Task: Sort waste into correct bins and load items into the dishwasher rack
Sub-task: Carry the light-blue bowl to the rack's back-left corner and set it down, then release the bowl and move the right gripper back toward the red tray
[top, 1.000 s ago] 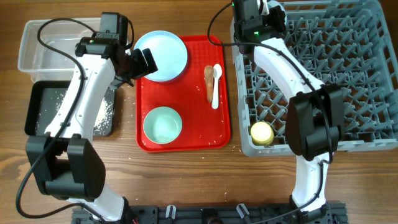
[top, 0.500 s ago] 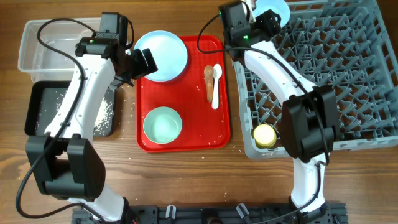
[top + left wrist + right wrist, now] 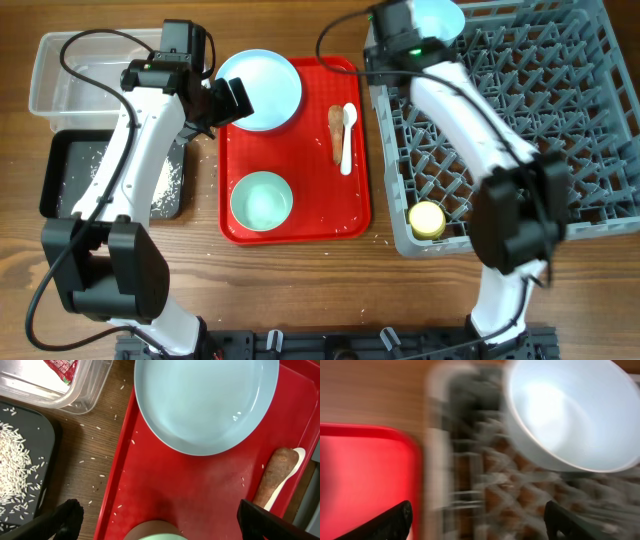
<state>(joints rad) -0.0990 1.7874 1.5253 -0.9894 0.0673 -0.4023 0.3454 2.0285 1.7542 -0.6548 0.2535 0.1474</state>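
A pale blue plate (image 3: pixel 262 88) and a blue-green bowl (image 3: pixel 261 200) sit on the red tray (image 3: pixel 300 225), beside a white spoon (image 3: pixel 347 135) and a carrot-like piece (image 3: pixel 335 128). My left gripper (image 3: pixel 160 520) hangs open over the tray between plate (image 3: pixel 205 400) and bowl (image 3: pixel 155 534), holding nothing. A second bowl (image 3: pixel 437 17) rests in the far left corner of the grey rack (image 3: pixel 540 120). A yellow cup (image 3: pixel 427 218) stands in the rack's near left corner. My right gripper (image 3: pixel 480 522) is open beside that bowl (image 3: pixel 570 410), its view blurred.
The clear tub (image 3: pixel 75 70) holds a red-and-white wrapper (image 3: pixel 62 367). In front of it the black tray (image 3: pixel 70 180) carries loose rice (image 3: pixel 17 470). A few grains lie scattered on the wood and on the red tray's left edge.
My right gripper went from shut to open, leaving the second bowl in the rack's far left corner, and its wrist swung sideways. The rack shifted slightly. The left arm has not moved.
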